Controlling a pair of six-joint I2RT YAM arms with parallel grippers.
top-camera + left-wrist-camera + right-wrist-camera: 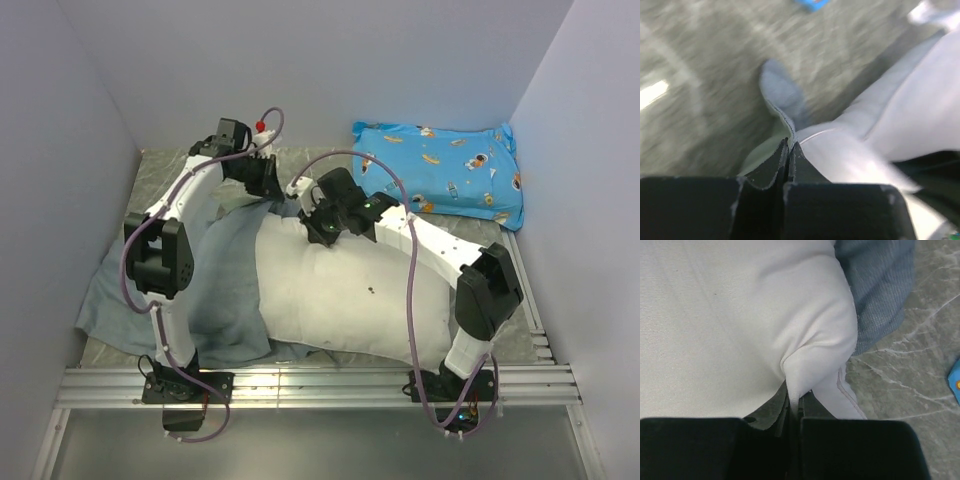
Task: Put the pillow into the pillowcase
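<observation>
The white pillow [350,295] lies across the middle of the table, its left end on the grey-blue pillowcase [215,290]. My right gripper [322,222] is shut on a pinched fold at the pillow's far left corner [805,355]. My left gripper [268,180] is shut on the pillowcase's edge [785,107] just beyond that corner, and holds the fabric up off the table. The pillowcase's pale green inner face [762,152] shows beside the left fingers. In the right wrist view the pillowcase [880,295] lies under the pillow's corner.
A bright blue cartoon-print cushion [440,172] lies at the back right against the wall. White walls close in the grey marbled table [165,165] on three sides. A metal rail [320,385] runs along the near edge by the arm bases.
</observation>
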